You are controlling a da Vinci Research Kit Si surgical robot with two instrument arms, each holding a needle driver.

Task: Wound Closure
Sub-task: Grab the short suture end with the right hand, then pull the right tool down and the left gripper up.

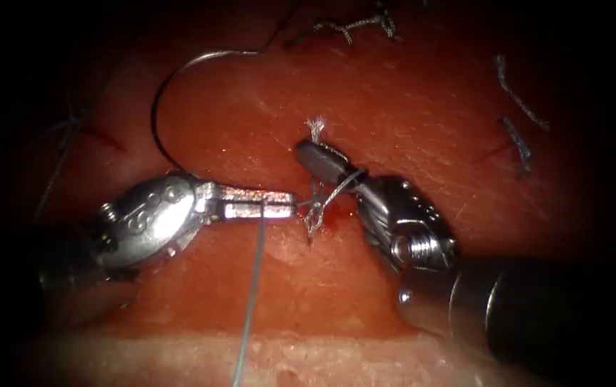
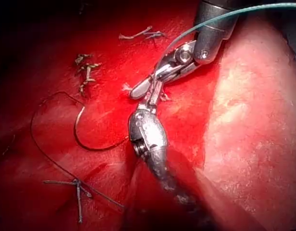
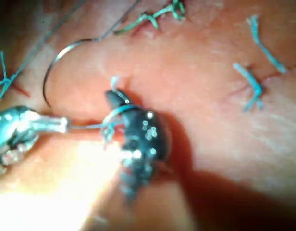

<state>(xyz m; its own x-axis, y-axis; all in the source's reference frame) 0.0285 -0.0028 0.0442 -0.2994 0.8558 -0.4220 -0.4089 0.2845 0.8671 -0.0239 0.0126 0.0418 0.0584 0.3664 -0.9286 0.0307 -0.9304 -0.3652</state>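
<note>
Spreading across the endoscope view, the tissue (image 1: 408, 107) lies wet with red fluid (image 1: 331, 223) pooled at the cut (image 1: 311, 226) between the two tools. No vessel or tray stands on it; what it carries is loose thread and old stitches. The left tool (image 1: 283, 204) reaches in level from the left, its jaws clenched on the thread (image 1: 254, 287) just left of the cut, one strand dropping away toward the near edge of the tissue. The right tool (image 1: 311, 154) comes up from the lower right with its jaws closed on a short frayed thread end (image 1: 315, 127), and a loop of thread (image 1: 344, 183) is wound around those jaws, running down to a small knot (image 1: 314, 213) at the cut. The needle (image 1: 168, 100) lies free on the surface, well left of the cut and above the left tool, held by neither tool, its curve arching upward. Cut ends of thread (image 1: 516, 143) lie scattered on the right side, with a tied stitch (image 1: 354, 27) at the far edge.
</note>
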